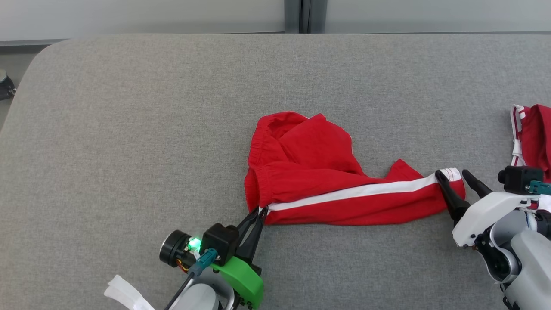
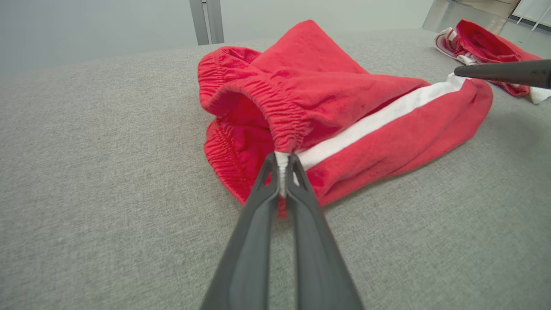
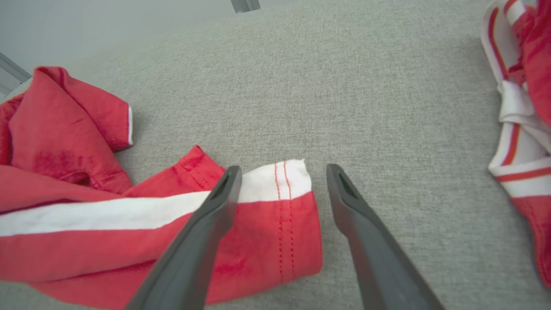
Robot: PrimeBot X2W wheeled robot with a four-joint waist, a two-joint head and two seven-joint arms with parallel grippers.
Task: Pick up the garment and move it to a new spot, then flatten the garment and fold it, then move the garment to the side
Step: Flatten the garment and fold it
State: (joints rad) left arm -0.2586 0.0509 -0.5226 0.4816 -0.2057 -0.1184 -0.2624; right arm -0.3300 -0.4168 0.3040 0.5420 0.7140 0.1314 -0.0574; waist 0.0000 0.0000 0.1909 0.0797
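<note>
Near the middle of a grey fabric-covered bench (image 1: 129,129), a red garment (image 1: 327,181) with an elastic waistband and a white side stripe, lying crumpled rather than flat. Waistband end towards the robot's left, bunched and partly open; one leg stretched along the bench towards the right, stripe uppermost, ending in a stitched hem. Upper part of the cloth folded over itself in a loose peak. At the lower left, left hand (image 1: 260,209) with a green mount, dark fingers pressed together on the waistband corner where the white stripe begins; in the left wrist view, the same pinch seen close, left hand (image 2: 282,157) clamped on a thin fold of white and red cloth from the red garment (image 2: 327,99). At the lower right, right hand (image 1: 451,172) spread wide, holding nothing, straddling the hem end of the stripe. In the right wrist view, right hand (image 3: 283,168) with one finger over the red garment (image 3: 129,215) and the other past the hem over bare bench; contact with the cloth impossible to tell. At the far right edge, well apart, a second red-and-white garment (image 1: 536,133) in a heap. At the bottom left, a white strip (image 1: 125,292) beside the left arm.
</note>
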